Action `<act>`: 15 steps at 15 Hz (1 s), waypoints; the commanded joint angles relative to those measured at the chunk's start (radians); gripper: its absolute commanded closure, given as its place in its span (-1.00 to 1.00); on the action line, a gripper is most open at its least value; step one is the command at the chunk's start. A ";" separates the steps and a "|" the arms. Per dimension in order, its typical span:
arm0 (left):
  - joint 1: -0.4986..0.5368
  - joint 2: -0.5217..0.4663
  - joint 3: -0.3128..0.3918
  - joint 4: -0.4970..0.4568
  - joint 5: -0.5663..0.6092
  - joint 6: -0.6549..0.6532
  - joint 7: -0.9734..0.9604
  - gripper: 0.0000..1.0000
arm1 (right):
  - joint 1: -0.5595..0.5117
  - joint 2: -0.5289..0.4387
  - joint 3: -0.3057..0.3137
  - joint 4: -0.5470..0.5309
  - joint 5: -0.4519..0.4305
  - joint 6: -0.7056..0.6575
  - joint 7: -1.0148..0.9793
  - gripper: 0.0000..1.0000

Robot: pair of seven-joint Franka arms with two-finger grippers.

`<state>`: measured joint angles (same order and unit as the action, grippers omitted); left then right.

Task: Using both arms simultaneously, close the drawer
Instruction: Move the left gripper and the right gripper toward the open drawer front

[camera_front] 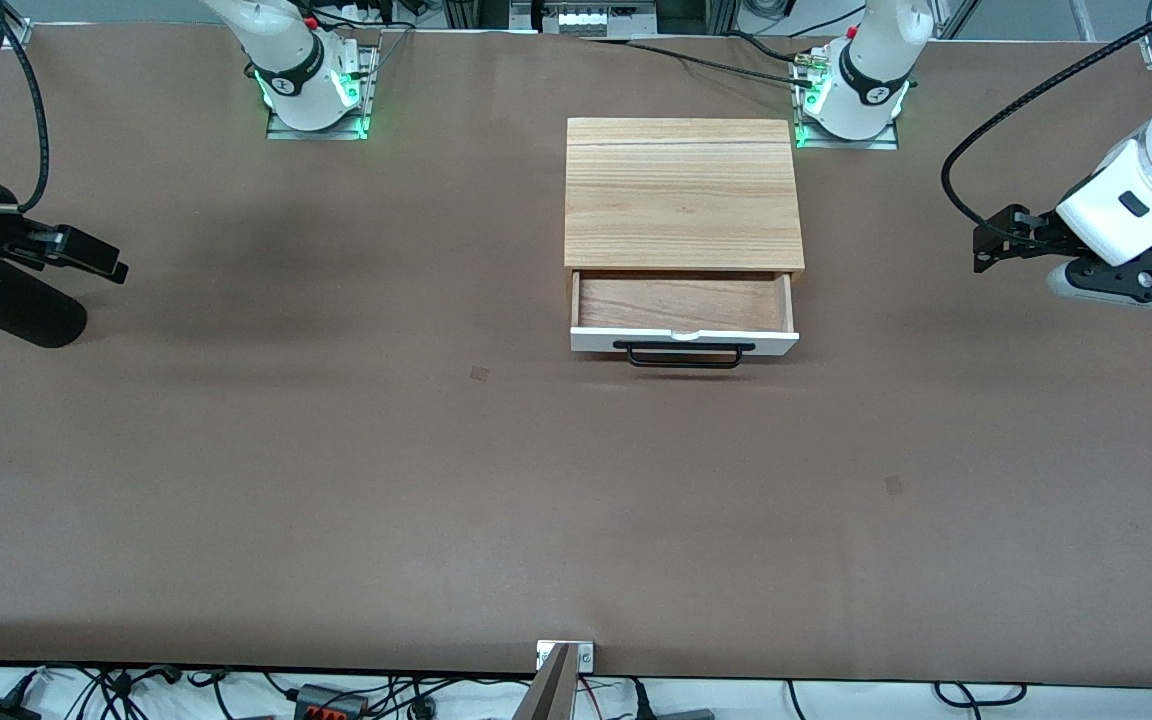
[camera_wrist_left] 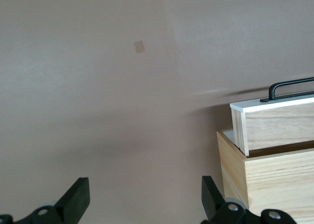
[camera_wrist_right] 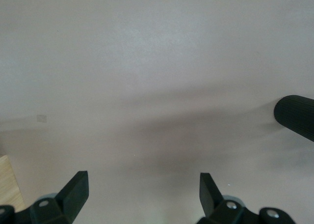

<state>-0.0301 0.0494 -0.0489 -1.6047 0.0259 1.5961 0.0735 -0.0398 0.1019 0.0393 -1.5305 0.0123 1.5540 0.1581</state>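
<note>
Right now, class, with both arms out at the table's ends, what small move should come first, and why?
Probably bring both pincers in toward the drawer. It stands pulled out of the box, handle toward the front camera, while the left pincer and right pincer, both open, hang over bare table, touching nothing.

A wide brown table (camera_front: pixel 336 480) (evenly lit) fills the scene; cables (camera_front: pixel 116 690) trail along its near edge.
</note>
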 commanded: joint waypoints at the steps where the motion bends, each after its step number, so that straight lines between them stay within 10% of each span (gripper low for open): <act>1: -0.001 0.032 0.001 0.057 -0.006 -0.028 0.003 -1.00 | -0.008 -0.013 0.010 -0.002 -0.003 -0.011 0.009 -1.00; 15: -0.004 0.107 -0.002 0.083 -0.011 -0.044 0.005 -1.00 | -0.009 0.062 0.082 -0.007 0.073 0.148 0.011 -1.00</act>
<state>-0.0406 0.1024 -0.0532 -1.5844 0.0259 1.5740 0.0729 -0.0383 0.1327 0.0687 -1.5358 0.0591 1.6567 0.1582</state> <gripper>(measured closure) 0.000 0.000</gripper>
